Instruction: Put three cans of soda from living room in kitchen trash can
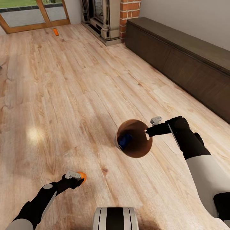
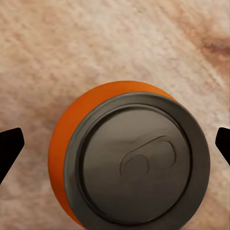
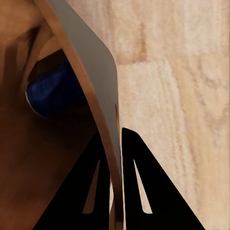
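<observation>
Down on the light wood floor [image 1: 64,95], left of the trash can [image 1: 135,150], the left gripper [image 1: 78,180] hangs over an orange soda can [image 1: 83,176], and the head view gives us just a sliver of orange past the dark fingers. The left wrist view fills that in: the can [image 2: 129,158] stands upright, its dark lid with the pull tab facing the camera, cut off at the picture's edge. Both fingertips [image 2: 9,151] sit wide apart on either side, clear of the can, gripping nothing.

Across to the trash can, lifted off the floor and tipped with its copper-brown inside toward us. The right gripper [image 1: 147,131] is pinched on its rim, and the right wrist view confirms it, with the two fingers [image 3: 139,182] closed with the thin wall [image 3: 91,67] between them. A dark blue can [image 1: 124,140] lies inside, partly hidden by the wall; that wrist view catches it as a blurred blue shape [image 3: 52,91].

Far from the trash can, by the wood-framed glass doors [image 1: 35,16], a second orange can [image 1: 56,31] lies on the floor, too small to make out. Right of the doors stand a brick fireplace [image 1: 111,19] and a long dark cabinet [image 1: 185,60].
</observation>
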Robot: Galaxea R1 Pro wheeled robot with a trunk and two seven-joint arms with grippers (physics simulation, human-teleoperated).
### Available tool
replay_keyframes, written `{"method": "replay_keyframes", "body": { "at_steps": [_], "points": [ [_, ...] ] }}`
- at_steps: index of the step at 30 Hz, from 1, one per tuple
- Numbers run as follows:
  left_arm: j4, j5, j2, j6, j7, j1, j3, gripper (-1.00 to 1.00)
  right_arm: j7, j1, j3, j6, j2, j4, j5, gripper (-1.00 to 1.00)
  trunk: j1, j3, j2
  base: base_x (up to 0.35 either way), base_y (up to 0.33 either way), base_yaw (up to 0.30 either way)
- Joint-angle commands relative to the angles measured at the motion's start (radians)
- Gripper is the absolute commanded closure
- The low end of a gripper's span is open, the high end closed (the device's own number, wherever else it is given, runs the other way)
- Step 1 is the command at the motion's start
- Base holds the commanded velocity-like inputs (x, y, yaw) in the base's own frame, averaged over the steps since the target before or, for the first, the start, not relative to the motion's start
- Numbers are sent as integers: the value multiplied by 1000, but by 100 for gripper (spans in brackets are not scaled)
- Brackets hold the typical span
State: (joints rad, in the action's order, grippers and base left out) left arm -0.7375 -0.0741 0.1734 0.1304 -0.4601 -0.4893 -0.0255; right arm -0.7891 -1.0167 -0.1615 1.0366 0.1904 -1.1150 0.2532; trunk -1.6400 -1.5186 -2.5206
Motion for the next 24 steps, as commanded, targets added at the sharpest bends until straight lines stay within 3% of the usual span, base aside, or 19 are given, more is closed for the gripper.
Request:
{"method": "replay_keyframes", "body": {
  "at_steps": [1, 5, 6, 19, 24],
  "points": [
    [0, 0, 0, 0, 1, 0, 0, -100, -7, 0, 0, 11, -1, 0, -31, 100, 0, 0, 0, 0, 0, 0],
    [1, 1, 0, -1, 1, 0, 1, -100, -7, 0, 0, 11, 0, 0, -31, 100, 0, 0, 0, 0, 0, 0],
    [1, 1, 0, -1, 1, 0, 0, 100, -7, 0, 0, 11, 0, 0, -31, 100, 0, 0, 0, 0, 0, 0],
    [2, -3, 0, 0, 2, 0, -1, 100, -7, 0, 0, 11, -5, 0, -30, 100, 0, 0, 0, 0, 0, 0],
    [1, -5, 0, 5, 2, 0, -1, 100, -7, 0, 0, 11, -3, 2, -31, 100, 2, 19, 1, 0, 0, 0]
  ]
}}
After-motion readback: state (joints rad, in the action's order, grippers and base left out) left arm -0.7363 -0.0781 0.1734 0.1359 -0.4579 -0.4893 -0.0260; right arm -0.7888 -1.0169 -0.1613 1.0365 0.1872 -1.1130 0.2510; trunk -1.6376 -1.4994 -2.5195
